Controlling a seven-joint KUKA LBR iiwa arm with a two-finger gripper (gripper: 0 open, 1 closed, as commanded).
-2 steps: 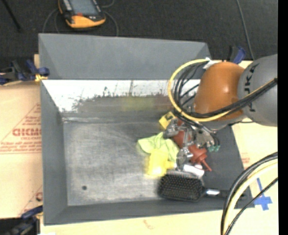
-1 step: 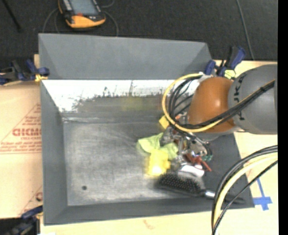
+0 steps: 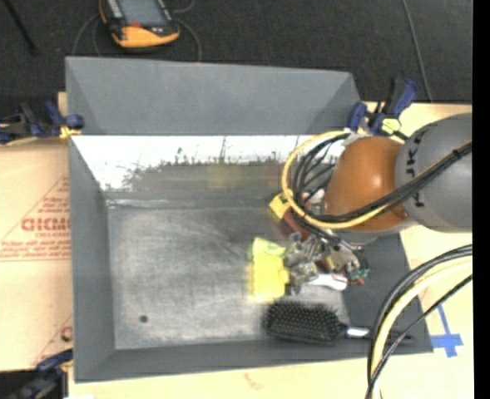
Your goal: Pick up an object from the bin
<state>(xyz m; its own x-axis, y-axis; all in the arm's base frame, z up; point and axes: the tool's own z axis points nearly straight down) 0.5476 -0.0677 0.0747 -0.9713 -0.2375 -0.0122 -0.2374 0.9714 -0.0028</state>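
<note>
gripper (image 3: 304,258): low in the right part of the bin, under the arm's orange wrist cover (image 3: 363,181) and its looped cables (image 3: 299,169)
gripper state: cannot tell whether it is spread or pressed together; from above, its tip reads as a tangle of small metal parts
yellow thing (image 3: 268,274): 1 pale-yellow, blocky, soft-looking piece on the bin floor, just to the gripper's left in the view, its right edge touching or almost touching the tip; whether it is gripped cannot be told
black hairbrush (image 3: 303,321): lying flat just below the gripper in the view, bristles up, close to the near wall, its handle pointing right and ending in a light tip
white piece (image 3: 343,274): small, with red and green bits, just to the gripper's right, under the wrist
bin (image 3: 170,256): grey metal, with a scuffed floor stretching away to the gripper's left
</note>
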